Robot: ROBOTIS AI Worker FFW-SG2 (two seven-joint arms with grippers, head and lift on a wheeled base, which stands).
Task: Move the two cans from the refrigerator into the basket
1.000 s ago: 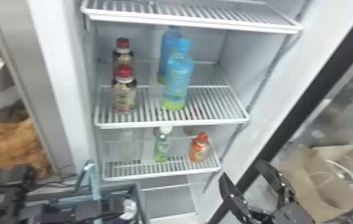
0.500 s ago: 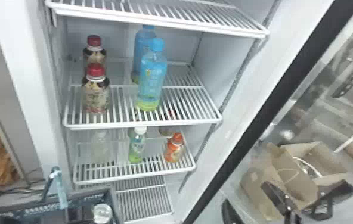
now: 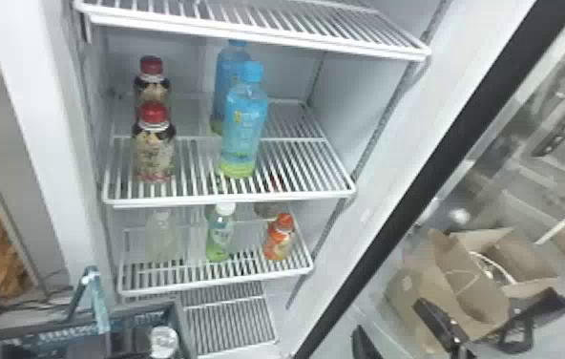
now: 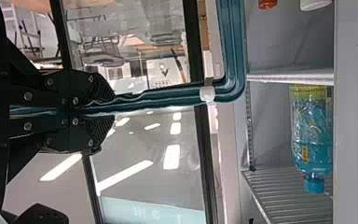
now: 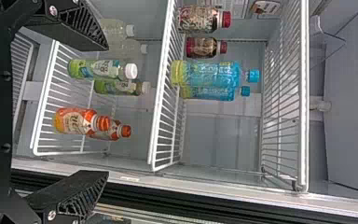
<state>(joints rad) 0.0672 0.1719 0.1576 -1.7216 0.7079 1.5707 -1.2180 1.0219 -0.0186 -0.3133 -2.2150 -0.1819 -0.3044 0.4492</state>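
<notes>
Can (image 3: 163,341) sits in the basket (image 3: 145,317). The left gripper (image 4: 107,108) is closed on the handle (image 4: 235,46); the right gripper (image 5: 107,109) is wide open, empty. Keep the basket flat and still.

Head view: from the robot's head, looking forward and down; shelves (image 3: 229,198) mid-frame, basket (image 3: 143,310) lower left. Left wrist view: roughly upside down, close behind basket handle (image 4: 233,46), refrigerator (image 3: 453,95) beyond. Right wrist view: on its side, near, facing into the shelves. Blue-capped bottle (image 3: 243,129) common to all three.
</notes>
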